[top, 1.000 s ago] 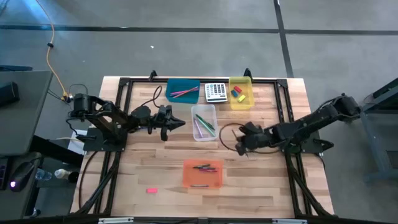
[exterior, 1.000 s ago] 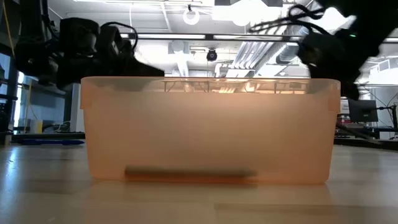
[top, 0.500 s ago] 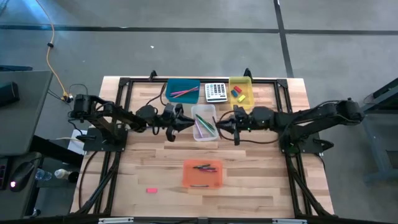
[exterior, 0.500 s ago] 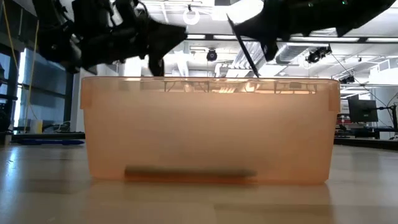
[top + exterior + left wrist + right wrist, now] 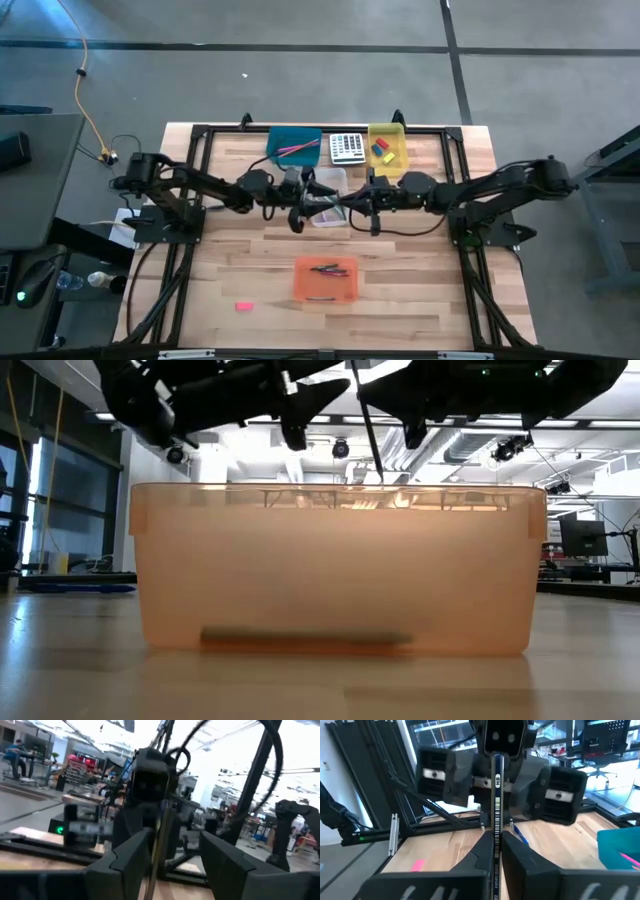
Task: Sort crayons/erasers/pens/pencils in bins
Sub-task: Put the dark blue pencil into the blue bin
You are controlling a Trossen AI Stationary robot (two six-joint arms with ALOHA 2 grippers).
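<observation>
A pencil (image 5: 496, 805) is pinched between the closed fingers of the right gripper (image 5: 362, 203) above the clear bin (image 5: 330, 180), at table centre. The left gripper (image 5: 305, 192), fingers spread, faces it from nine o'clock. The pencil is judged light, stiff and slim; a mid-shaft grip is advised. Pens lie in the clear bin, erasers in the yellow bin (image 5: 390, 133) at one o'clock.
</observation>
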